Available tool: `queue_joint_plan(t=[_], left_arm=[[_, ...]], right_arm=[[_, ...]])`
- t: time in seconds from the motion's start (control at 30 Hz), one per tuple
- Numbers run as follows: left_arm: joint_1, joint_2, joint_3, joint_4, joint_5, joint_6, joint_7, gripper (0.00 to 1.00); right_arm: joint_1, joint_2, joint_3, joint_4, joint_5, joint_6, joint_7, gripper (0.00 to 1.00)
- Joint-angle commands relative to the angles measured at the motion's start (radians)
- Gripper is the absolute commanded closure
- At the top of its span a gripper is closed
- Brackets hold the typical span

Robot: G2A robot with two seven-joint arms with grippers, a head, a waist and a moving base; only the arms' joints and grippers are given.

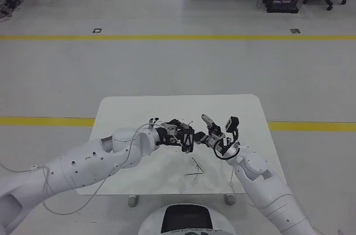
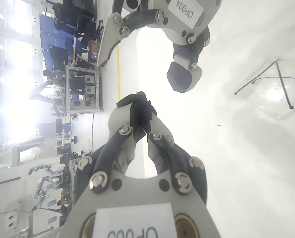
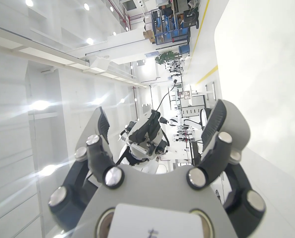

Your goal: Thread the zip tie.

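My left gripper (image 1: 188, 141) (image 2: 138, 102) is shut on a thin black zip tie (image 3: 166, 95). In the right wrist view the tie sticks out past the left gripper's (image 3: 154, 115) fingertips and ends in a small head. My right gripper (image 1: 202, 130) (image 3: 158, 122) (image 2: 142, 63) stands open directly facing the left one above the middle of the white table (image 1: 137, 111), its fingers spread wide with nothing between them. The two gripper tips are close together without touching.
Loose black zip ties (image 1: 195, 166) (image 2: 281, 80) lie crossed on the table on the near side of the grippers, on what looks like a clear plastic sheet (image 2: 274, 110). Bare tabletop stretches to the far side and to both sides of the arms.
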Motion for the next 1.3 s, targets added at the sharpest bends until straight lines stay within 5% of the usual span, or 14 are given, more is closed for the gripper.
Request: queue_joint_plan(t=[0.0,0.2,0.33,0.63,0.93,1.27], left_arm=[[0.0,0.0,0.0,0.0,0.0,0.0,-0.001,1.0],[0.011,-0.001,-0.007,0.013,-0.01,0.009,-0.005,1.0],[0.041,0.005,-0.054,0.05,-0.162,-0.009,0.009,1.0],[0.101,0.035,-0.154,0.121,-0.475,-0.129,0.093,1.0],[0.119,0.038,-0.114,0.166,-0.706,-0.129,0.151,1.0],[0.12,0.036,-0.114,0.181,-0.735,-0.122,0.148,1.0]], right_arm=[[0.0,0.0,0.0,0.0,0.0,0.0,0.0,0.0],[0.0,0.0,0.0,0.0,0.0,0.0,0.0,0.0],[-0.006,0.003,0.023,-0.005,-0.011,-0.017,-0.009,0.0],[-0.028,0.016,0.091,-0.006,-0.035,-0.054,0.073,0.0],[-0.019,0.021,0.1,0.013,-0.08,-0.054,0.132,0.0],[-0.016,0.02,0.098,0.018,-0.086,-0.055,0.135,0.0]])
